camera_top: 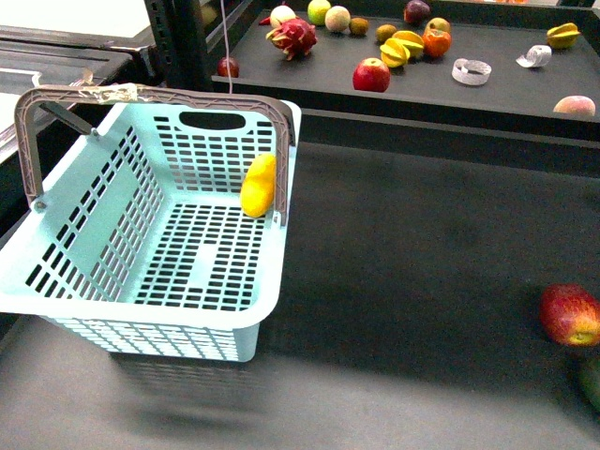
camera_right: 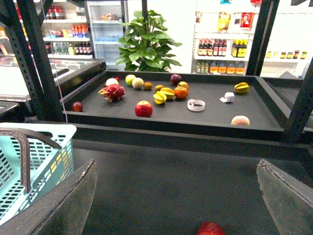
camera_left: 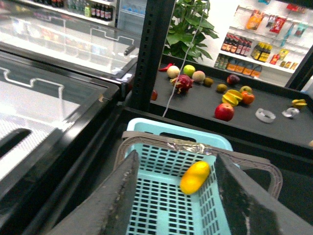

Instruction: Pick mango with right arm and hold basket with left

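Aqua plastic, slotted along its walls and floor, makes up the basket (camera_top: 141, 272) at the left of the front view, sitting on the dark table (camera_top: 422, 281) with its single grey-brown handle raised. The mango (camera_top: 259, 186), smooth, yellow-orange and oval, already lies inside, leaning against the basket's right wall near the far corner; the left wrist view shows it (camera_left: 194, 177) on the slotted floor beside that wall.

Judging by this, the picking part looks done, since the fruit is in the basket and nothing is being carried. The left pincer (camera_left: 176, 196) hangs above the basket's near end with its matte black jaws about half open, touching neither rim nor handle, so the holding part appears undone. The right pincer (camera_right: 176, 196) is spread and empty, over bare table to the right of the basket.

Further right, a glossy red-and-yellow rounder fruit (camera_top: 570, 315) rests near the table's edge. On the raised shelf (camera_top: 506, 94) behind lie other fruits, among them a red apple (camera_top: 371, 75) and a spiky pink dragon fruit (camera_top: 292, 37).
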Robot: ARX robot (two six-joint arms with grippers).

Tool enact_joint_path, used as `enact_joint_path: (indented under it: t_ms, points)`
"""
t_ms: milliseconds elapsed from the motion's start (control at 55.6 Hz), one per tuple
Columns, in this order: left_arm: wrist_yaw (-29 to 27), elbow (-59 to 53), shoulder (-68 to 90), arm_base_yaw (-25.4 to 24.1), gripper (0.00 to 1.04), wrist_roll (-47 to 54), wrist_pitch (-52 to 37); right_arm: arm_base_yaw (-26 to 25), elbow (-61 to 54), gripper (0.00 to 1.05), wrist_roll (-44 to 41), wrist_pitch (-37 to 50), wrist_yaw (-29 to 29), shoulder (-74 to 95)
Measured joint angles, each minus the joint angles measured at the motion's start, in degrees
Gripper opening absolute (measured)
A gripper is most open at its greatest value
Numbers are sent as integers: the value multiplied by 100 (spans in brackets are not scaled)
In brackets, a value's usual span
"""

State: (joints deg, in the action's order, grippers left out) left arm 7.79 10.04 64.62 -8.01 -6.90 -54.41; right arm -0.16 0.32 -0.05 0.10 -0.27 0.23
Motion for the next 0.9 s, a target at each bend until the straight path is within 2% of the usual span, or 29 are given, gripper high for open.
enact_joint_path:
  t_ms: [198, 288, 360, 899]
  points:
    - [-262, -647, -654, 269, 2, 531, 98, 0, 0, 97, 0, -2, 0, 0]
    - [-726, -754, -1176, 592, 2, 581, 490, 0, 0, 97, 0, -2, 0, 2]
    - [-734, -817, -1569, 772, 2, 592, 796, 0, 0, 97, 0, -2, 2, 0]
    - [-780, -887, -4013, 789, 2, 632, 2988, 0, 0, 97, 0, -2, 0, 0]
